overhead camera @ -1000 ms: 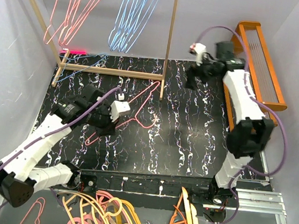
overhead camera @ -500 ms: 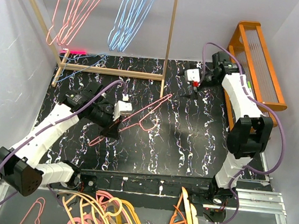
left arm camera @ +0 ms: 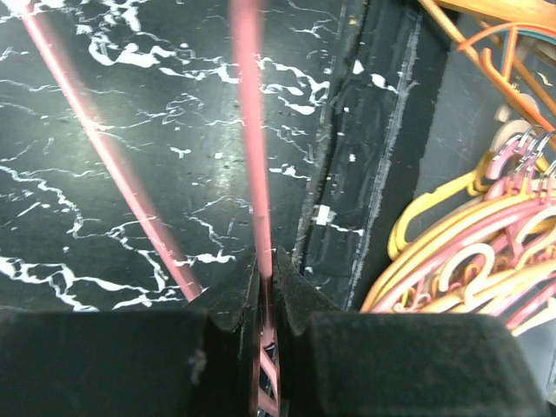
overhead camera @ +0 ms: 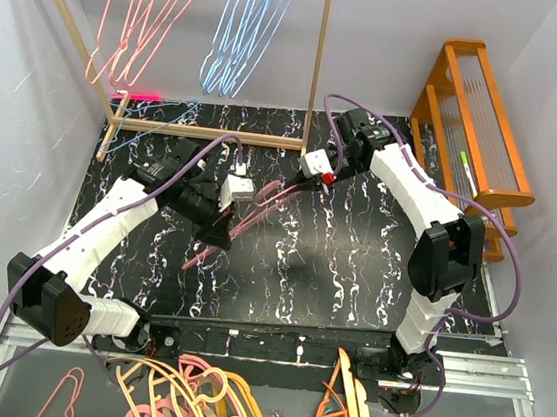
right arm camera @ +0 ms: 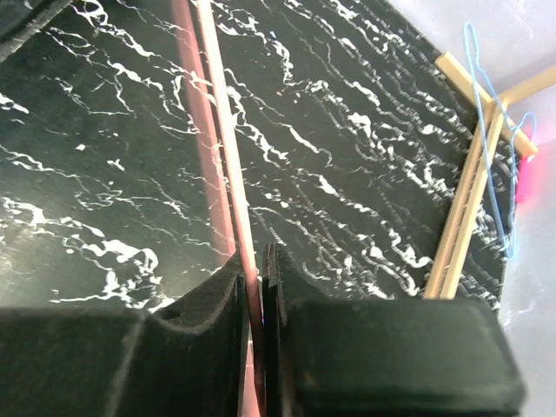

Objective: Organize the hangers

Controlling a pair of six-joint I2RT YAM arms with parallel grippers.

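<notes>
A pink wire hanger (overhead camera: 256,212) is held slanted over the black marbled table (overhead camera: 352,267), between both arms. My left gripper (overhead camera: 217,232) is shut on its lower part; in the left wrist view the pink wire (left arm camera: 252,130) runs out from between the closed jaws (left arm camera: 265,276). My right gripper (overhead camera: 291,183) pinches the upper end, and the right wrist view shows its jaws (right arm camera: 258,276) shut on the wire (right arm camera: 221,130). More pink hangers (overhead camera: 140,12) and light blue hangers (overhead camera: 247,29) hang on the wooden rack (overhead camera: 317,72).
A blue wire hanger (right arm camera: 491,130) lies by the rack's base bar (overhead camera: 207,133). An orange slatted rack (overhead camera: 481,111) stands at the right wall. A heap of thick orange, pink and cream hangers (overhead camera: 206,402) lies below the table's near edge.
The right arm swung in from the far right to the hanger's upper end and its jaws closed on the wire. The left gripper carried the hanger slightly right.
</notes>
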